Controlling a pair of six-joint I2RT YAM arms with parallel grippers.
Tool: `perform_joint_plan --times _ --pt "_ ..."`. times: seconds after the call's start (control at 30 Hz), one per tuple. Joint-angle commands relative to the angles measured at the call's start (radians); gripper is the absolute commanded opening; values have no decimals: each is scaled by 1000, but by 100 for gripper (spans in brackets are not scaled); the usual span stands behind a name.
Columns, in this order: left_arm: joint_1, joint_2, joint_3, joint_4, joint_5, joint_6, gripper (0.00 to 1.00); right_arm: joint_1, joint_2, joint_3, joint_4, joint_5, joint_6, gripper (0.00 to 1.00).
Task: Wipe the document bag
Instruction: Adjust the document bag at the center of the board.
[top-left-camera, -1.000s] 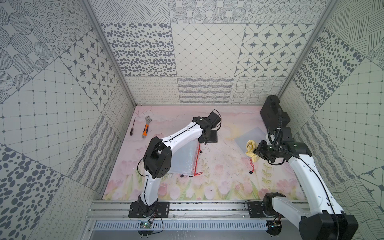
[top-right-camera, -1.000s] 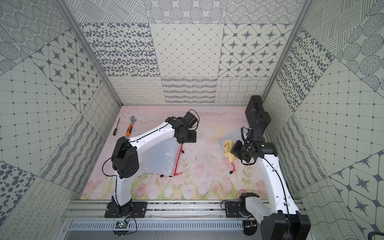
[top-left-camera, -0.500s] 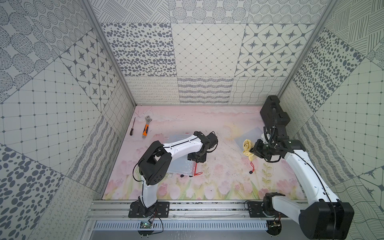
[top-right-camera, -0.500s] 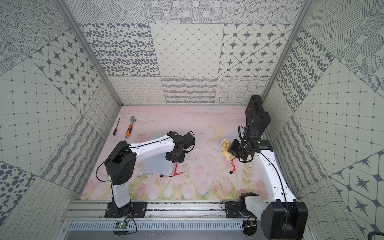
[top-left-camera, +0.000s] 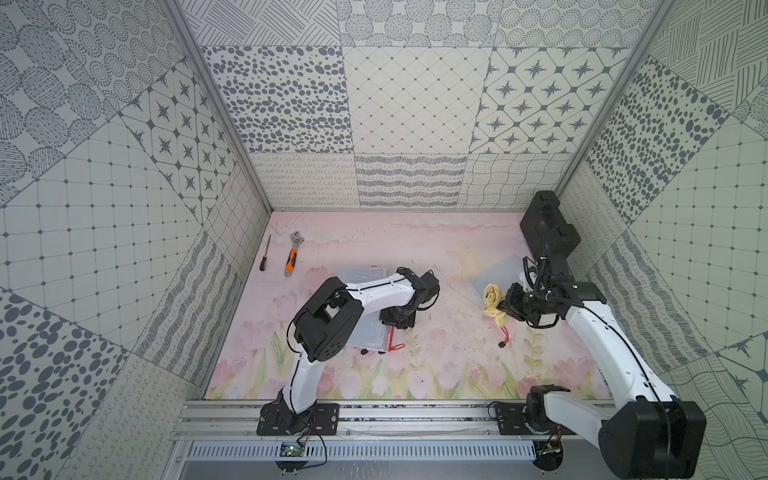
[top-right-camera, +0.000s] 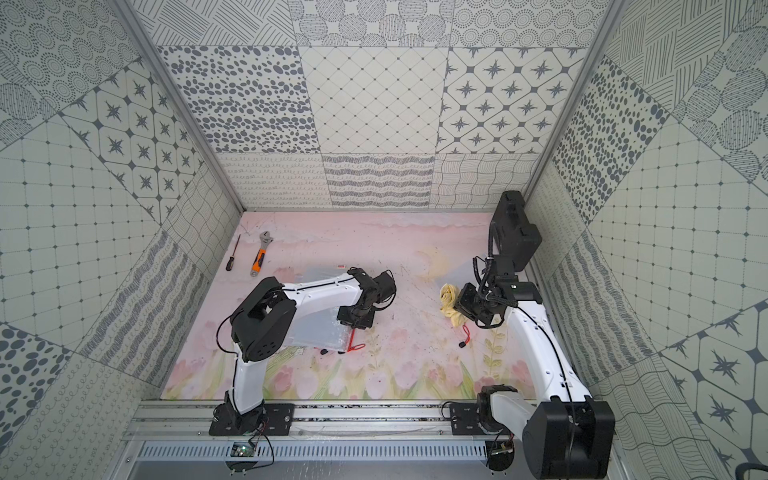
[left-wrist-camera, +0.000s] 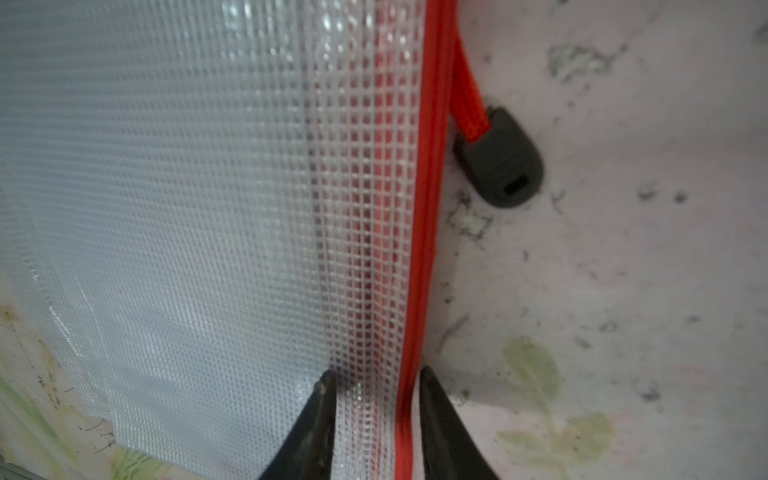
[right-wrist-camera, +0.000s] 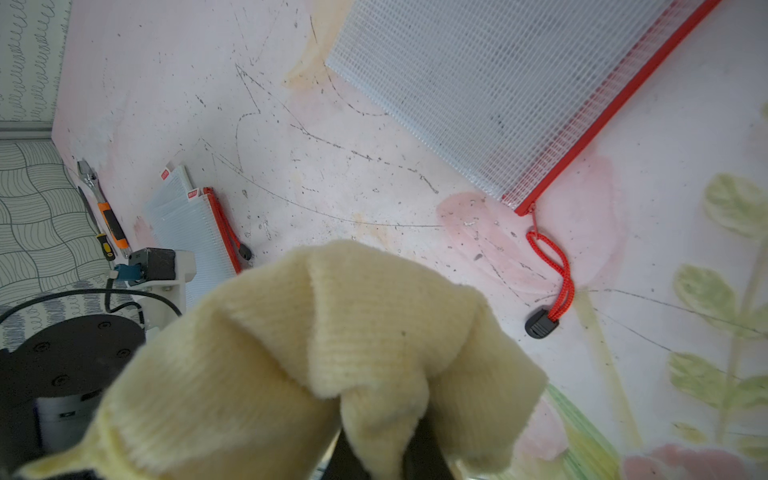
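Shows a pink, flower-printed counter (top-left-camera: 415, 245) inside a patterned booth (top-left-camera: 415, 104), seen from above. Left of its middle, lying flat: a clear mesh document bag (left-wrist-camera: 166, 208) with a red zipper (left-wrist-camera: 419, 249) along one side, partly hidden under the left arm (top-left-camera: 374, 291) in both top views. Planted tip-down on that side, the left end effector (left-wrist-camera: 376, 374): jaws a narrow way apart, one fingertip (left-wrist-camera: 324, 395) on the mesh, its partner just past the zipper on the bare counter, nothing clearly pinched. Just beside the zipper, a black pull tab (left-wrist-camera: 498, 166) on a red cord (left-wrist-camera: 467, 83). Well to the right, apart from the bag, the right end effector (top-left-camera: 505, 308), clamped tight on a bunched pale yellow cloth (right-wrist-camera: 332, 353). Near it, a second mesh bag (right-wrist-camera: 498, 91), untouched. At the far left, a wrench (top-left-camera: 292, 259) and a screwdriver (top-left-camera: 265, 257).

Looks like the pinning step, with no wiping yet. To do it well: press down firmly on the zipper edge to stop the slippery plastic skating, keep off the cord, bring the cloth over low and flat, then stroke away from the pinned edge rather than toward it, to avoid buckling the sheet. Leave the broad clear face free for the cloth.
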Motion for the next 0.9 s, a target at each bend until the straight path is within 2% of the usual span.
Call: perform_joint_plan --times 0.0,0.2,0.37,0.43,0.5,0.57,0.67,0.73,0.8,0.87 --pt "-10 3 10 -33 -36 -2 21 4 -3 -12 32 -3 1 0" --pt "-12 -37 62 -96 -59 7 0 5 -3 -19 41 -10 6 0" --pt "-19 -109 161 -169 -69 44 0 9 -3 -23 42 -10 6 0" --pt "-22 -140 211 -180 -25 73 0 10 -4 -26 41 -10 5 0" --pt "-26 -177 269 -147 87 135 0 10 -9 -27 37 -4 1 0" --pt "-27 -209 327 -77 274 183 0 10 -16 -23 27 17 1 0" --pt "-25 -276 344 177 637 190 0 8 -28 -11 8 55 -6 0" --pt "-15 -321 291 436 855 137 0 9 -25 -1 1 71 -9 0" --pt "15 -349 237 611 962 68 0 9 -18 3 3 67 -9 0" --pt "59 -372 140 742 1020 -13 0 10 -5 5 8 51 -7 0"
